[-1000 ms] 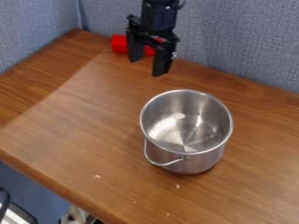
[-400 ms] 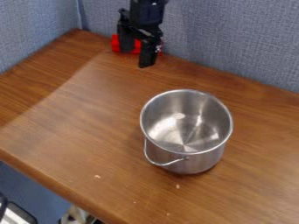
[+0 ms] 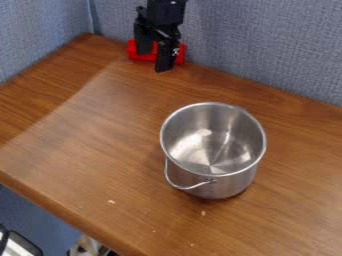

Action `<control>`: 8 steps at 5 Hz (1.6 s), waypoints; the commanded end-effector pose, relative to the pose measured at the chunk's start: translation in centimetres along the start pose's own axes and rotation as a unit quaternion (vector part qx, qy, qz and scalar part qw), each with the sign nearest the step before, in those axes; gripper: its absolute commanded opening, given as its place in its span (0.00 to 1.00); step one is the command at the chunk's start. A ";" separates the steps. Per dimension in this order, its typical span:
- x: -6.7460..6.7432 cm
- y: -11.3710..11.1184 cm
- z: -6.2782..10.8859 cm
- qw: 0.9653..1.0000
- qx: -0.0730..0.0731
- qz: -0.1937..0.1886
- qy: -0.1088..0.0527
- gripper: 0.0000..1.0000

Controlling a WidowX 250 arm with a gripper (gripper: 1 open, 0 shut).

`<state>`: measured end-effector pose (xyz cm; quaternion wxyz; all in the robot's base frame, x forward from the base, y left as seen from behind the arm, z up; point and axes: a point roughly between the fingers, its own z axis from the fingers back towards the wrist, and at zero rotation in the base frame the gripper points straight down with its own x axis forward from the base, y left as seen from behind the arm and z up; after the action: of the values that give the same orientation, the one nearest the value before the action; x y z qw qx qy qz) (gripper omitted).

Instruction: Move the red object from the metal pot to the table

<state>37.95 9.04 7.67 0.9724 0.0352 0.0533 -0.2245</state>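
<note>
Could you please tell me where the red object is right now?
In the camera view, the red object sits at the upper left on the table, partly behind the gripper and beyond the metal pot.

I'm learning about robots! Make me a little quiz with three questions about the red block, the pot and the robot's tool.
1. True or false: the red block is inside the metal pot.
2. Which is the robot's tool nearer to: the pot or the red block?
3. Fill in the blank: the pot stands on a brown wooden ______.

Key:
1. False; the block is on the table, near its far edge.
2. The red block.
3. Table.
</note>
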 end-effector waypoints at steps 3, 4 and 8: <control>1.2 4.1 1.0 0.997 0.047 -0.027 -0.052 1.00; 1.5 4.6 0.4 0.997 0.047 -0.031 -0.052 1.00; 2.4 5.4 -0.9 0.996 0.045 -0.036 -0.072 0.00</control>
<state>41.82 11.84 4.77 0.9617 0.0460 -0.0007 -0.2701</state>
